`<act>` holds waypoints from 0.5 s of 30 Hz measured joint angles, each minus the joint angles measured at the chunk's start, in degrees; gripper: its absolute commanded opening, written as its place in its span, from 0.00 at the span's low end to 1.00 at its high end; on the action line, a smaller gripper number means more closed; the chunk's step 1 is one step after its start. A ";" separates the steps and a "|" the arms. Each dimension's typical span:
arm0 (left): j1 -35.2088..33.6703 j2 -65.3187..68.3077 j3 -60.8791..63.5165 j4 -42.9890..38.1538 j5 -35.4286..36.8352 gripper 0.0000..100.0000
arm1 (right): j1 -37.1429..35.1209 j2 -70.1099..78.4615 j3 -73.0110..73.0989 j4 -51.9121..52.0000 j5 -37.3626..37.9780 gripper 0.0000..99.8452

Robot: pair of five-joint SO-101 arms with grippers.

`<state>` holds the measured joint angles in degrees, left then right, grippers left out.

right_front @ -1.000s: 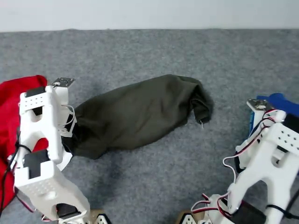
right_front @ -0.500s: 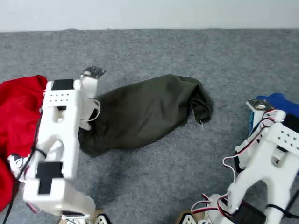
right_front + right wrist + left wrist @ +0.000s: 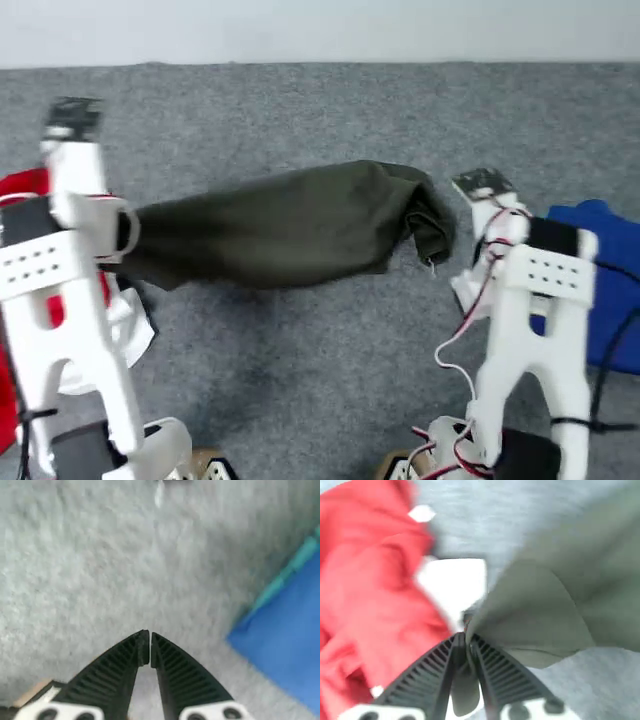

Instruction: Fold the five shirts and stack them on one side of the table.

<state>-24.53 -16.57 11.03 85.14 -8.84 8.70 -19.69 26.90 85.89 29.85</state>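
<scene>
Jaws of the left gripper (image 3: 466, 639) pinch the green shirt (image 3: 290, 225) by its edge. The right gripper (image 3: 149, 642) has its jaws pressed together near the shirt's other end.

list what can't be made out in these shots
- high view: red shirt mostly hidden behind the left arm, cut by the frame edge
- high view: blue shirt partly behind the right arm, runs off the edge
- left wrist view: blur; the white patch beside the olive shirt in the left pincer can't be identified
</scene>
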 measured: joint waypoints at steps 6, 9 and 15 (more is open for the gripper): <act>-8.00 0.00 0.00 -2.37 0.00 0.01 | -9.85 9.93 -0.09 -5.54 -1.05 0.01; -8.26 0.00 0.00 -2.81 0.00 0.01 | -15.03 15.82 -2.90 -5.71 -2.81 0.01; -8.26 0.00 0.26 -4.22 0.09 0.01 | -22.24 28.40 -14.86 -5.80 -4.31 0.01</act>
<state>-32.79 -16.57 11.30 80.92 -8.75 -13.54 8.70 12.04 80.09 25.54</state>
